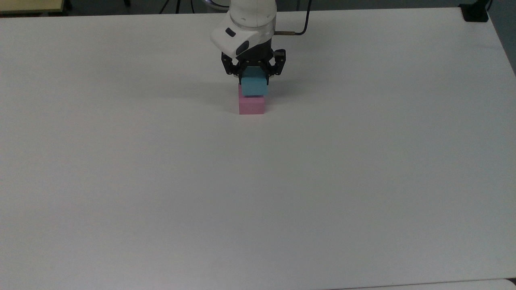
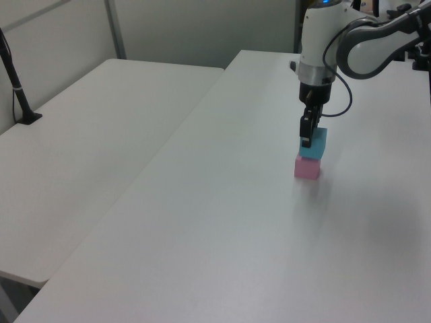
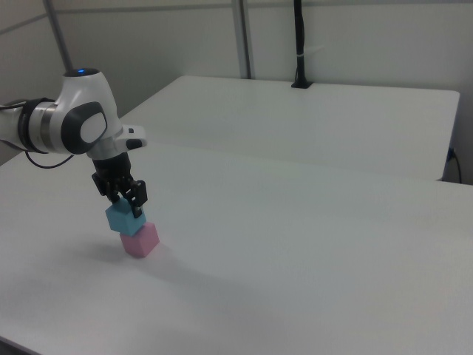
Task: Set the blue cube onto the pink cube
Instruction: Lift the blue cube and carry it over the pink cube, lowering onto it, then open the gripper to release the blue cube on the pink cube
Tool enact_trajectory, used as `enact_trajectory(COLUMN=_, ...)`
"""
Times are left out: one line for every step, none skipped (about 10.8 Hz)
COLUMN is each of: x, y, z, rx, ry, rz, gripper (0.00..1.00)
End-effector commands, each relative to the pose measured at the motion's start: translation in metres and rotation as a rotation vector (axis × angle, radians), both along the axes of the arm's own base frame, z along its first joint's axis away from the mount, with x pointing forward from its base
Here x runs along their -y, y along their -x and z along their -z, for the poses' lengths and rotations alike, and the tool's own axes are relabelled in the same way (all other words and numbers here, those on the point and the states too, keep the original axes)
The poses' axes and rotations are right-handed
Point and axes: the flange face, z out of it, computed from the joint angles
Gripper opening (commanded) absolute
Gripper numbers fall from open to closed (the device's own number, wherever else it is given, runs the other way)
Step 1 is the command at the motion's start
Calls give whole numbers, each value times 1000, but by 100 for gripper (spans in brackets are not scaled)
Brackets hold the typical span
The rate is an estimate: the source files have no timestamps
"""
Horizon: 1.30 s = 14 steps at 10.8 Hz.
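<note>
Soft, even indoor light, slightly dim and cool.
The white bench (image 1: pixel 322 181) reads greyish with no harsh glare; faint diffuse shadows spread on it beside the pink cube (image 1: pixel 251 105) and under the arm, and all three views look mildly soft.

Under the black claw (image 1: pixel 254 73) sits a light-blue cube (image 1: pixel 254 86), beneath it a pale-pink cube (image 1: pixel 251 105), on a white table (image 1: pixel 258 181).

- The blue cube (image 1: pixel 254 86) has its upper part hidden between the gripper (image 1: pixel 254 75) fingers in the top view.
- The pink cube (image 1: pixel 251 106) has its top face covered by the blue cube below the fingers; whether the two touch cannot be told.
- The arm (image 1: pixel 250 20) is cut off by the top edge.
</note>
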Motion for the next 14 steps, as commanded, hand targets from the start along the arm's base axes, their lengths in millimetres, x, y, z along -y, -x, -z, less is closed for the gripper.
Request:
enact_trajectory(x=-7, y=-5, z=8, rx=-12, ry=13, rz=11, gripper=56)
enact_trajectory(x=-7, y=-7, z=7, rx=-8, ry=15, rz=10, gripper=56)
enact_trajectory(x=-7, y=-8, z=5, rx=-5, ry=16, rz=9, gripper=57)
enact_trajectory(x=-7, y=-8, z=5, rx=-4, ry=19, rz=7, gripper=62)
enact_trajectory(x=-6, y=-8, z=6, rx=-7, ry=27, rz=7, gripper=91)
enact_trajectory(x=-5, y=-8, z=6, rx=-6, ry=29, rz=46, gripper=100)
enact_trajectory(x=-5, y=-8, z=5, rx=-4, ry=41, rz=69, gripper=100)
enact_trajectory(x=-5, y=-8, z=3, rx=-2, ry=45, rz=93, gripper=100)
enact_trajectory(x=-6, y=-15, z=-17, rx=35, ry=36, rz=118, gripper=100)
enact_trajectory(x=-6, y=-20, z=-46, rx=26, ry=42, rz=160, gripper=100)
enact_trajectory(x=-2, y=-24, z=-87, rx=-9, ry=56, rz=198, gripper=100)
enact_trajectory(x=5, y=-24, z=-122, rx=-50, ry=71, rz=216, gripper=100)
enact_trajectory(x=13, y=-21, z=-148, rx=-71, ry=82, rz=232, gripper=100)
enact_trajectory(x=28, y=-16, z=-178, rx=-82, ry=87, rz=253, gripper=100)
